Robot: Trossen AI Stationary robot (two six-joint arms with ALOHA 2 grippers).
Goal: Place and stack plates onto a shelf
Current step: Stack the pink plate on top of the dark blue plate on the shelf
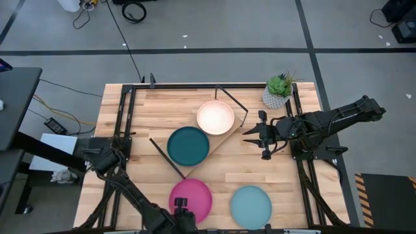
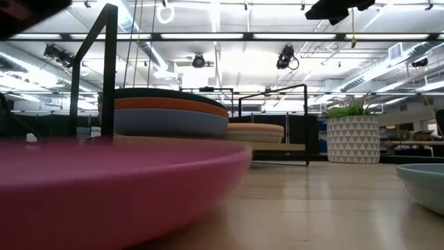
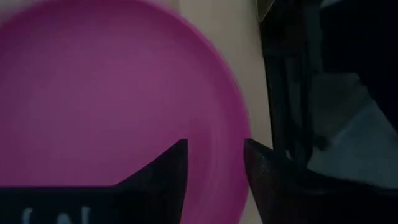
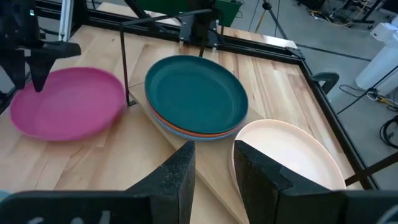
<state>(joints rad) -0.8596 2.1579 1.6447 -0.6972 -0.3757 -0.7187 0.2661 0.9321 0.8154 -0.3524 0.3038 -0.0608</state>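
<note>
Since the magenta plate (image 1: 191, 199) lies at the near edge of the table right under the left gripper (image 1: 182, 209), that arm is plainly the nearer one for it, and the coming move looks to turn on the rim. From the left wrist view, the plate's edge runs between the 2 dark fingers (image 3: 163, 168), which stand a little apart with the rim in the gap; I cannot tell whether they already pinch it. A round plate has no long axis, so only the rim's line across the jaws matters.

On the shelf (image 1: 224, 138), set slantwise mid-table, 2 stacks sit side by side: a dark teal plate (image 4: 196, 92) tops one, with orange and blue-grey rims showing under it, and a cream plate (image 4: 288, 154) tops the other. A light blue plate (image 1: 251, 206) waits on the table to the right of the magenta one, apart from it.

Just beside the shelf's right end hovers the right gripper (image 1: 255, 135), jaws slightly parted and holding nothing. Behind it stands a potted plant (image 1: 278, 90). Bare wooden table (image 1: 156, 110) surrounds the shelf, giving room to lift and carry.
</note>
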